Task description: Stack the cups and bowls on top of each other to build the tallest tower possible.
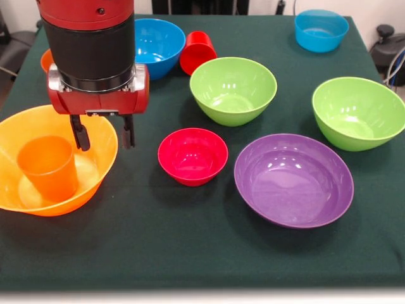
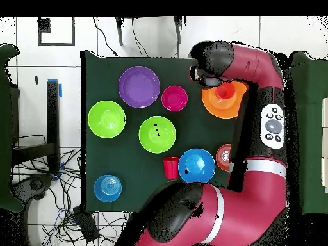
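The pincer [image 1: 102, 134] was held open and empty above the big orange bowl's [image 1: 101, 163] rim; an orange cup [image 1: 49, 166] was seen upright inside the bowl.

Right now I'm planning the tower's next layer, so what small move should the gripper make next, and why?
Probably shift toward the small crimson bowl. The gripper hangs open and empty over the big orange bowl, where the orange cup already stands upright. The crimson bowl sits close by, free and upright on the cloth.
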{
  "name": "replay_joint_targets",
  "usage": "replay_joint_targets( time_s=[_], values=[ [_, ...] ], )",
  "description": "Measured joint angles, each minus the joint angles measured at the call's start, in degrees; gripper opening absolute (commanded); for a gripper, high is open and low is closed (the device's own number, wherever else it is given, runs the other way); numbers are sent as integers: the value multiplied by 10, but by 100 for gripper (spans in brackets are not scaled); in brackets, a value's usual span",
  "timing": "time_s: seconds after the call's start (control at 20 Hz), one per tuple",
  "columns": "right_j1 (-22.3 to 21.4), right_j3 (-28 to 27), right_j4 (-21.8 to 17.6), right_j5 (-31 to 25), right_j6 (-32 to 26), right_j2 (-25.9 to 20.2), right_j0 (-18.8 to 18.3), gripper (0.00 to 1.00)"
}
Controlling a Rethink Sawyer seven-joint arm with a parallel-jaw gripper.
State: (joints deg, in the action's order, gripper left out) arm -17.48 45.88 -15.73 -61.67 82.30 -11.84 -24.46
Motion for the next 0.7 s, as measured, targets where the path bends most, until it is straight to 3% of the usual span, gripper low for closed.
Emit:
replay_joint_targets(
  time_s=[0.7],
  values=[
    [11, 0, 24, 0, 0, 4, 0, 100]
  ],
)
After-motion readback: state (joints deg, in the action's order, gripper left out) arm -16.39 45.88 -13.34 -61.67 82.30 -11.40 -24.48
